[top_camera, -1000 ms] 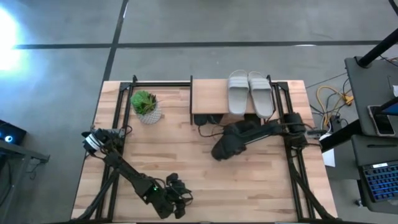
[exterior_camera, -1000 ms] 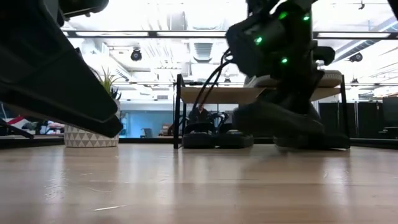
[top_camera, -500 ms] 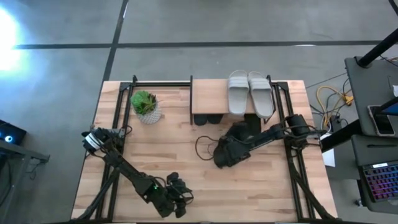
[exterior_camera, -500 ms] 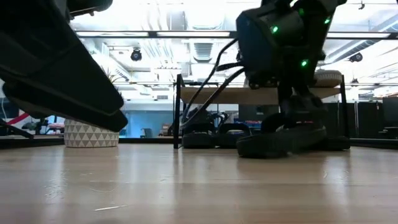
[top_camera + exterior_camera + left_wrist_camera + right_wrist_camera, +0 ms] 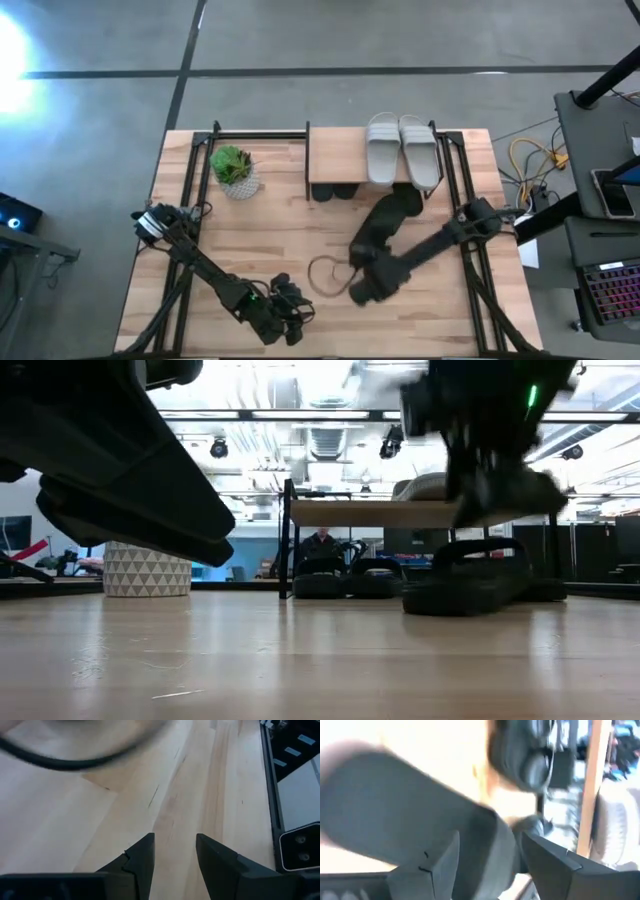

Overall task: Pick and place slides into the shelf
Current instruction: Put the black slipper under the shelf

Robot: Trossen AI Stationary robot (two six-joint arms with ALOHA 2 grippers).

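A black slide (image 5: 388,222) lies slantwise on the table in front of the shelf (image 5: 340,150). It rests flat on its sole (image 5: 468,596), strap up. My right gripper (image 5: 362,285) is above the slide's near end, and its fingers (image 5: 442,865) stand apart with the dark slide (image 5: 395,805) showing between them. Two light grey slides (image 5: 403,148) lie on the shelf top. Three black slides (image 5: 332,190) sit at least partly under it. My left gripper (image 5: 287,322) waits open near the front edge, with only bare table between its fingers (image 5: 175,851). My right gripper is moving fast above the black slide's near end (image 5: 487,852), clear of it. The view is blurred. The slide lies on the table.
A black cable loop (image 5: 325,275) hangs from my right gripper above the table. A potted plant (image 5: 235,170) stands at the far left, beside the shelf. Black frame rails (image 5: 190,180) run along the table's left and right sides.
My right gripper has pulled back toward the table's near edge and rolled. The black slide hung lifted a second ago, then stood tilted with one end down, and now lies flat in front of the shelf. The cable loop has trailed toward the near edge.
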